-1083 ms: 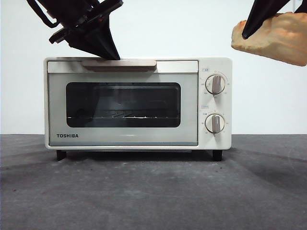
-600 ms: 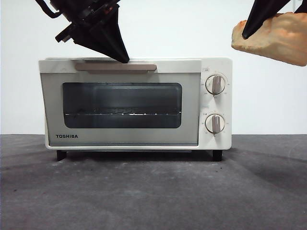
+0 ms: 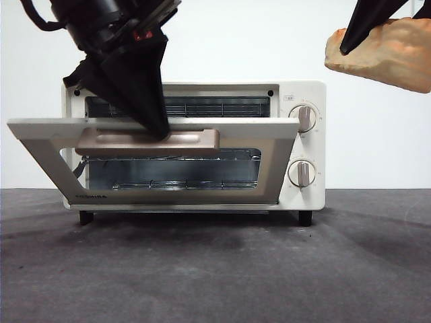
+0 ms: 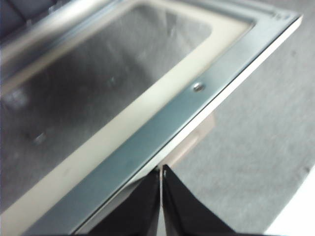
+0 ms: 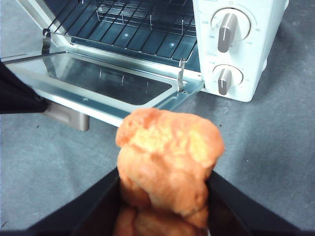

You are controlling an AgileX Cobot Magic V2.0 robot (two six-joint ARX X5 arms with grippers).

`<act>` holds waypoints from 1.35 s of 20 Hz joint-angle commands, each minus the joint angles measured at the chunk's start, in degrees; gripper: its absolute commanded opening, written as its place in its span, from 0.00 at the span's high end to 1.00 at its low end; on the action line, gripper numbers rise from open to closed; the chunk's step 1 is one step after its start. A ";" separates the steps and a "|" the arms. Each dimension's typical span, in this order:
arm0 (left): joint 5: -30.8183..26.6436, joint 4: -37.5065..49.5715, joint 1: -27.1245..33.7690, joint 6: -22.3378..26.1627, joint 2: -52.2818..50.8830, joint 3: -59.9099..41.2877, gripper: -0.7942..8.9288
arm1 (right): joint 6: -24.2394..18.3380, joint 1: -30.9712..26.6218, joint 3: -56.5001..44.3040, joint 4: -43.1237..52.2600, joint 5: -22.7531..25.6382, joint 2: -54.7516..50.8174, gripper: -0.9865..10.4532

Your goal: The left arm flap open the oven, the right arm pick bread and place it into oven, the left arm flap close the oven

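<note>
The left gripper (image 3: 156, 131), jaws pressed together, is bearing on the handle (image 3: 148, 142) of the oven (image 3: 303, 195) door, now half lowered, while the right gripper (image 5: 162, 206) is holding the bread (image 3: 384, 50) high at the right, waiting to enter once the door is lying flat.

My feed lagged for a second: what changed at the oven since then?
The left hand pushed the handle down, swinging the oven door from shut to roughly half open, exposing the rack. The right hand stayed raised at the upper right, gripping the bread. The oven body did not move.
</note>
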 commanded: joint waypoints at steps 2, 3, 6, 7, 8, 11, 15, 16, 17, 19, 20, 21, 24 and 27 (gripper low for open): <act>-0.96 -0.98 -0.85 -1.46 0.96 0.63 0.90 | -0.74 0.55 1.05 0.44 0.26 0.15 0.72; -0.96 -1.51 -0.85 -1.97 0.96 0.63 0.90 | -0.83 0.55 1.05 0.44 0.26 0.15 0.72; -0.96 -2.82 -0.85 -2.93 0.96 0.63 0.90 | -0.83 0.55 1.05 0.44 0.24 0.17 0.72; -0.96 -2.80 -0.85 -2.93 0.85 0.63 0.90 | -0.83 0.55 1.05 0.42 0.22 0.17 0.72; -0.96 -2.43 -0.85 -2.95 0.74 0.63 0.90 | -0.83 0.55 1.05 0.39 0.22 0.17 0.72; -0.98 -1.03 -0.59 -2.93 -0.46 0.63 0.90 | -0.83 0.55 1.05 0.39 0.22 0.22 0.72; -0.98 -0.83 1.51 -2.95 -4.20 0.61 0.90 | -0.79 0.55 1.05 0.46 0.20 0.24 0.72; -1.01 -0.83 2.40 -2.95 -5.64 0.61 0.90 | -0.76 0.55 1.05 0.46 0.17 0.24 0.72; -1.01 -0.85 3.43 -2.93 -7.32 0.48 0.90 | -0.68 0.55 1.05 0.50 0.13 0.28 0.73; -1.01 -0.76 5.68 -2.91 -11.32 -0.22 0.90 | -0.48 0.55 1.05 1.09 -0.48 0.72 0.72; -1.01 -0.74 6.75 -2.86 -13.53 -1.07 0.90 | -0.28 0.59 1.05 1.40 -0.61 1.16 0.72; -1.01 -0.72 7.87 -2.86 -16.06 -2.43 0.90 | -0.07 0.63 1.05 1.77 -0.94 1.75 0.72; -1.01 -0.59 11.37 -2.89 -25.00 -9.05 0.90 | 1.14 0.92 1.07 4.96 -3.85 4.42 0.72; -0.98 -1.33 14.05 -2.89 -34.53 -16.09 0.90 | 2.97 2.56 1.62 9.94 -5.38 9.14 0.72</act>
